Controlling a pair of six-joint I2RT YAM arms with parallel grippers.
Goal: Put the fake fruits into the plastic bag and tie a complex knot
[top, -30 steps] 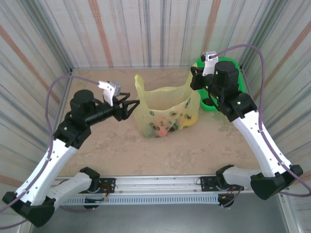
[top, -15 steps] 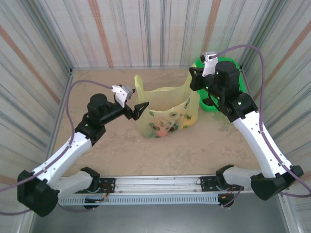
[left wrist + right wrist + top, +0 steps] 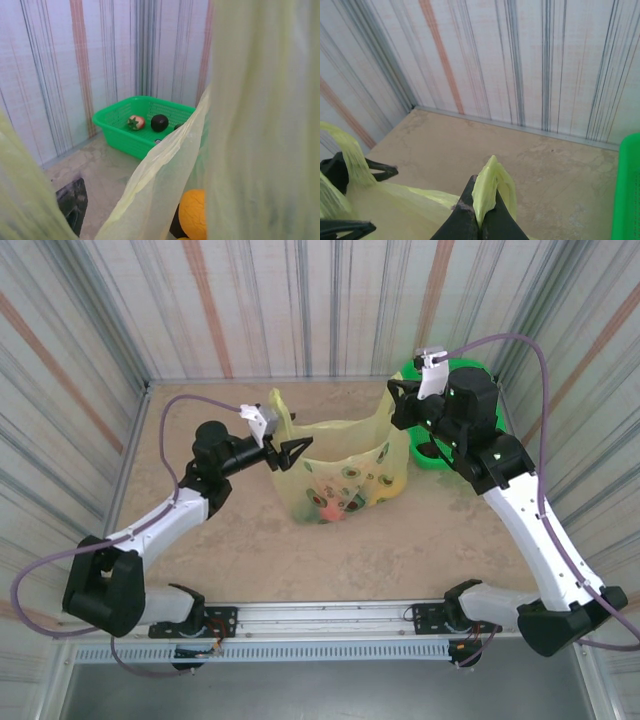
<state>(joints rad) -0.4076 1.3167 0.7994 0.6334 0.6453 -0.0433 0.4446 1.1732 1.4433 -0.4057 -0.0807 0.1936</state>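
We see bright, even, diffuse light from above; shadows on the worktop [image 3: 300, 550] are soft & faint. Striped walls [image 3: 330, 310] look washed pale. Top view sharp, w/ slight wide-angle lean at edges. Left wrist view: plastic bag [image 3: 260, 125] v. close, out of focus, a pale blur; green basket [image 3: 120, 132] behind reads clear. Right wrist view crisp, right tool [image 3: 480, 222] dark, little detail.
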